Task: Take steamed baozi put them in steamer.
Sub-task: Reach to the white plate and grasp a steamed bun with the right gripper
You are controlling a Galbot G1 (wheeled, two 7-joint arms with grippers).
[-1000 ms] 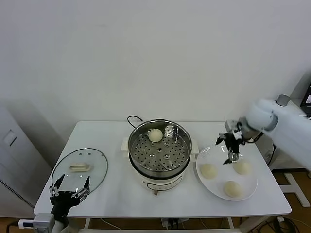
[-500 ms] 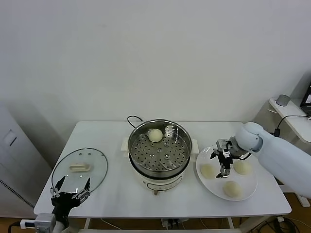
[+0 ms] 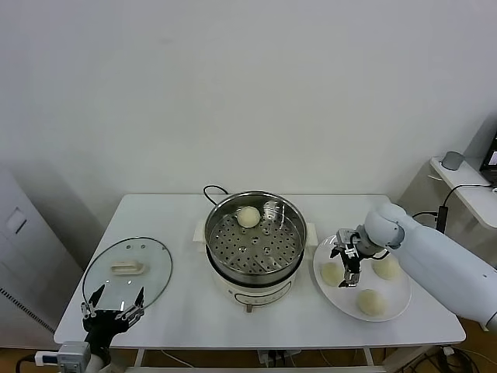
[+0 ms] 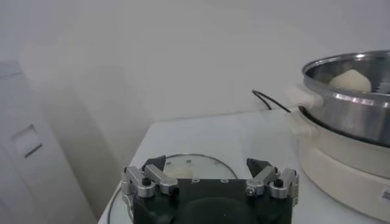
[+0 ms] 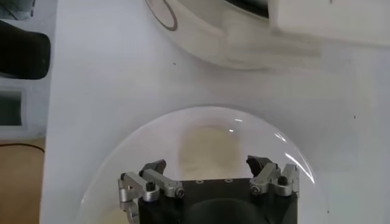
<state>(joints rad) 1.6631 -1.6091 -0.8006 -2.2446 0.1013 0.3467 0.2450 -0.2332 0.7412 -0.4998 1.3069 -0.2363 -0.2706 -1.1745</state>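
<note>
The shiny steel steamer (image 3: 252, 242) stands mid-table on its white base, with one cream-white baozi (image 3: 248, 217) at its far side. Three more baozi lie on the white plate (image 3: 397, 289): a left one (image 3: 332, 273), a right one (image 3: 386, 267) and a near one (image 3: 370, 301). My right gripper (image 3: 346, 270) hangs open just over the left baozi, nothing between its fingers. The right wrist view has that bun (image 5: 210, 143) blurred ahead of the open right gripper (image 5: 210, 165). My left gripper (image 3: 112, 309) waits open at the table's front left corner.
A round glass lid (image 3: 126, 268) with a cream handle lies flat at the left, just beyond the left gripper (image 4: 206, 164). A black cord (image 3: 211, 190) runs behind the steamer. The steamer's white base (image 5: 244, 30) is close to the plate (image 5: 140, 146).
My right gripper has come down and to the left, from above the plate's far edge to just over the left baozi. The left arm has sunk slightly.
</note>
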